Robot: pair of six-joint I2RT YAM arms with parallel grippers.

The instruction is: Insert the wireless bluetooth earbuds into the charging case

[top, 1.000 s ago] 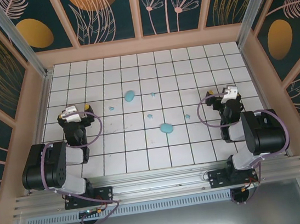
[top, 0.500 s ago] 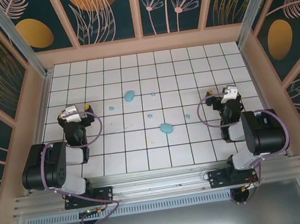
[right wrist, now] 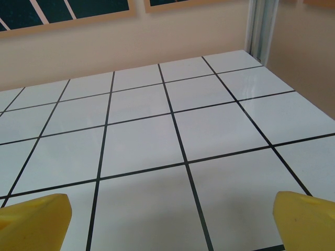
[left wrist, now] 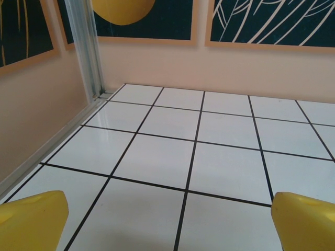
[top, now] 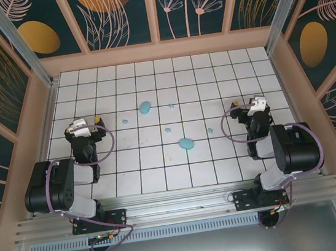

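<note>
Two light-blue oval charging cases lie mid-table, one further back (top: 145, 107) and one nearer (top: 186, 143). Around them are several tiny light-blue earbuds, lying apart: one at the left (top: 124, 120), one at the back (top: 171, 106), one in the middle (top: 168, 129) and one at the right (top: 209, 131). My left gripper (top: 87, 122) rests at the left of the table, well clear of them. It is open (left wrist: 170, 219), with bare tile between its yellow fingertips (left wrist: 34, 219). My right gripper (top: 246, 103) rests at the right and is also open (right wrist: 170, 217), its yellow fingertips (right wrist: 306, 217) wide apart.
The white tiled table (top: 211, 76) is enclosed by peach walls with dark floral panels. An aluminium post (left wrist: 89, 49) stands in the far left corner and another (right wrist: 260, 26) in the far right corner. Both arms sit folded near the front edge.
</note>
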